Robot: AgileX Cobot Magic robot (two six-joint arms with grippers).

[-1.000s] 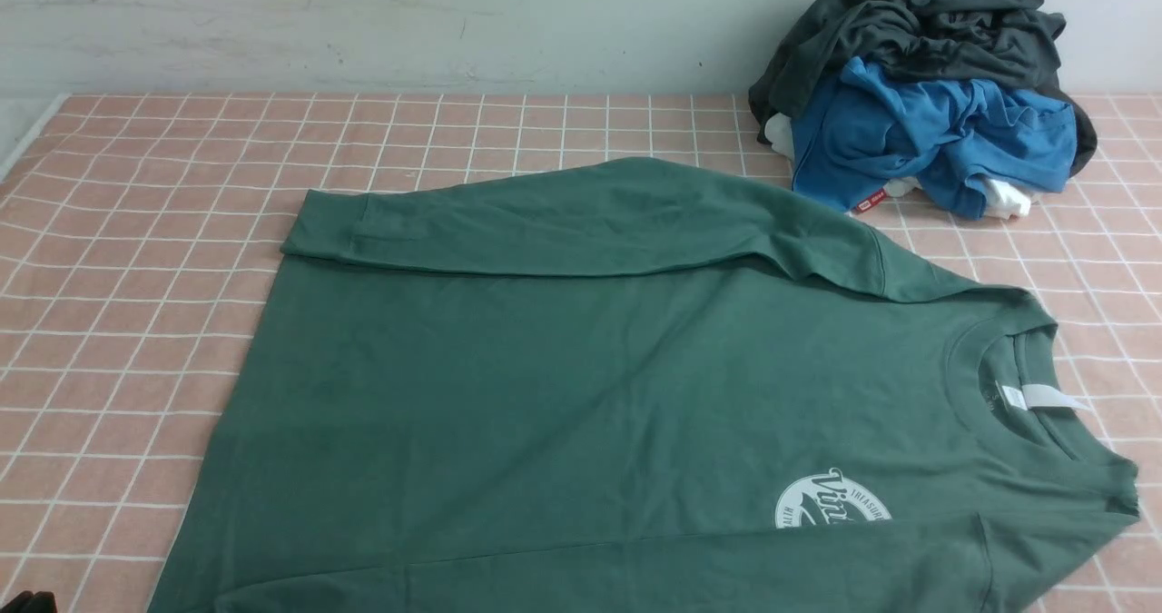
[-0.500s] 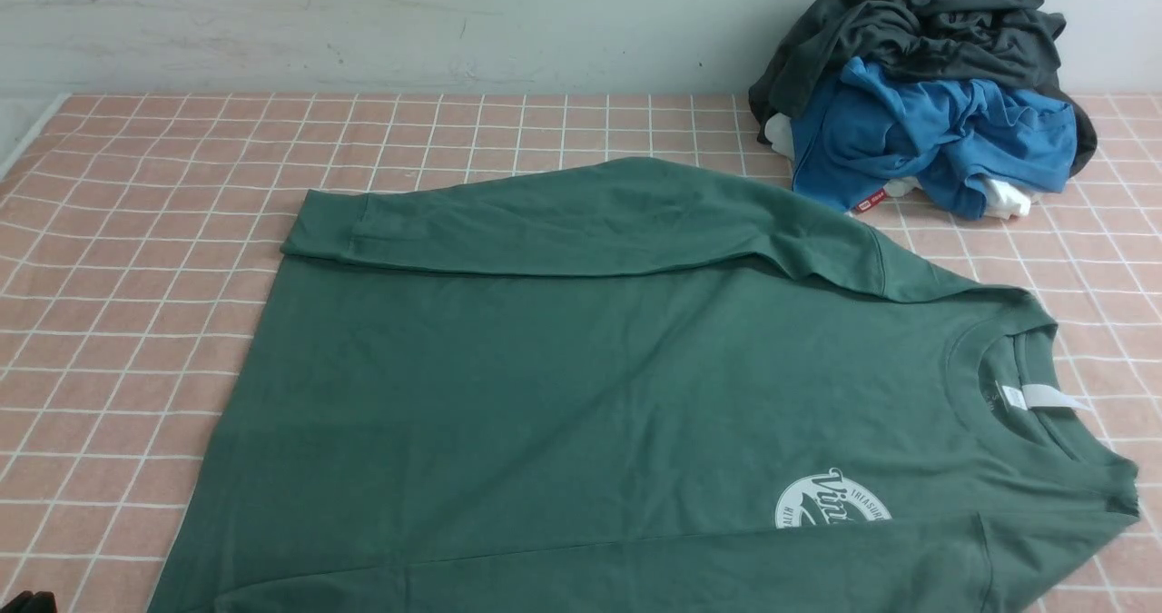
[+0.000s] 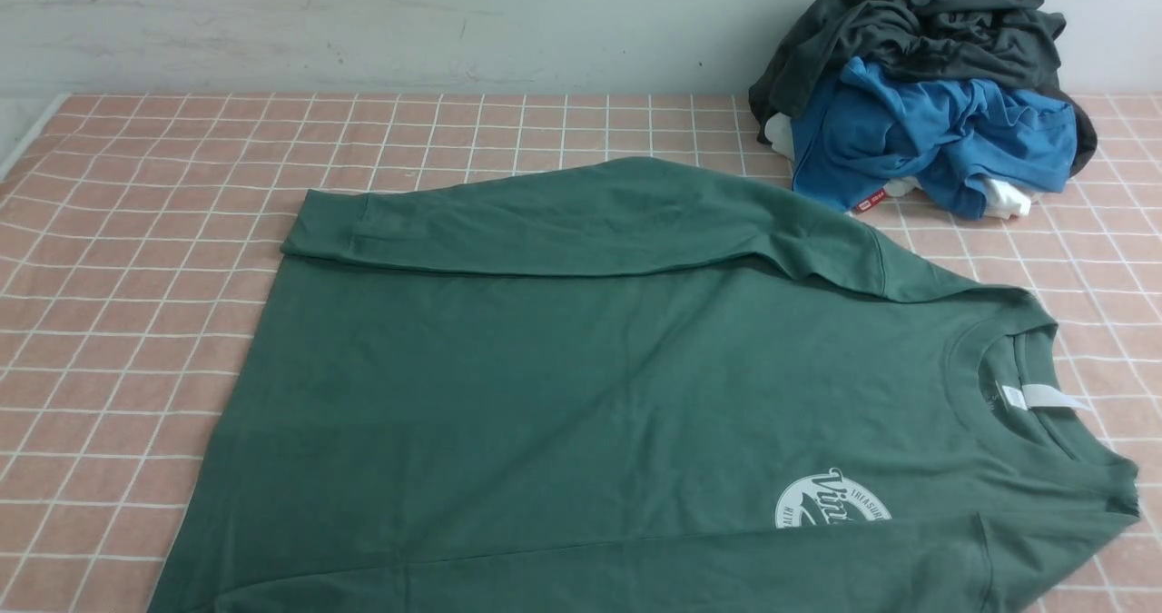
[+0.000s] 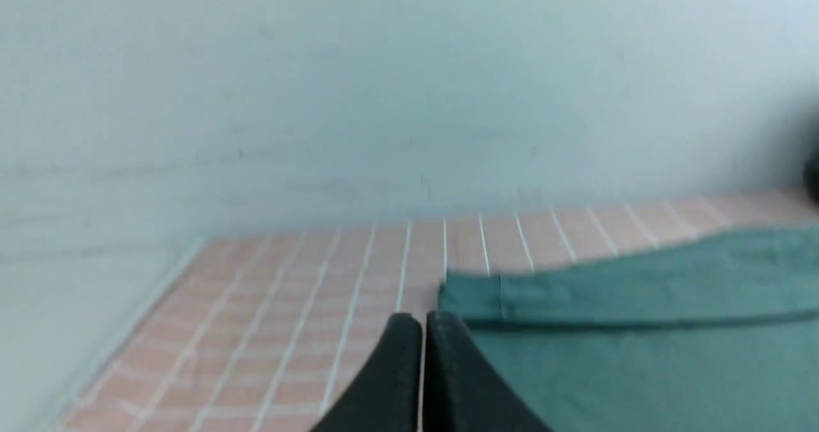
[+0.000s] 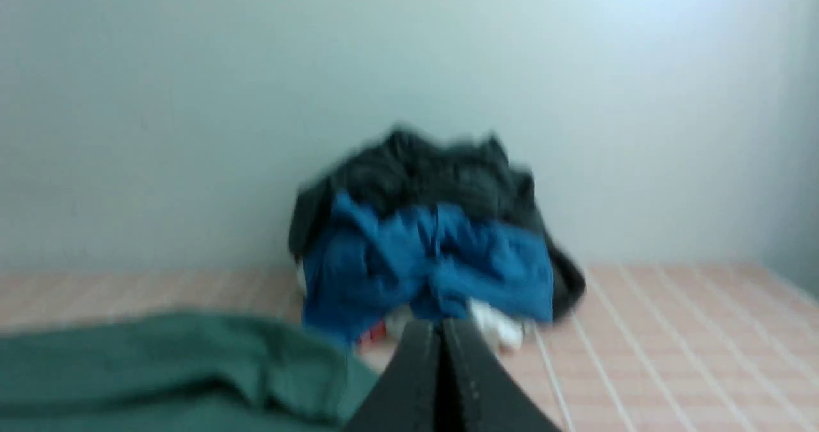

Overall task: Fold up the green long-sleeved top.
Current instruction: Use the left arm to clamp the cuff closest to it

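The green long-sleeved top [image 3: 563, 395] lies flat across the middle of the table, collar and white neck label to the right, round white chest logo near the front edge. Its far sleeve is folded over the body along the back, and the near sleeve lies across the front. Neither arm shows in the front view. In the left wrist view my left gripper [image 4: 422, 320] is shut and empty, raised above the table in front of the top [image 4: 640, 336], well short of the far sleeve's cuff. In the right wrist view my right gripper [image 5: 440, 326] is shut and empty, with the top [image 5: 173, 361] beside it.
A heap of clothes sits at the back right against the wall: a dark charcoal garment [image 3: 917, 27] over a bright blue garment [image 3: 926, 136], seen blurred as the blue garment [image 5: 422, 259] in the right wrist view. Pink checked tablecloth [image 3: 136, 232] covers the table.
A dark part at the front view's bottom left corner has dropped out of view. The top and the heap have not moved.
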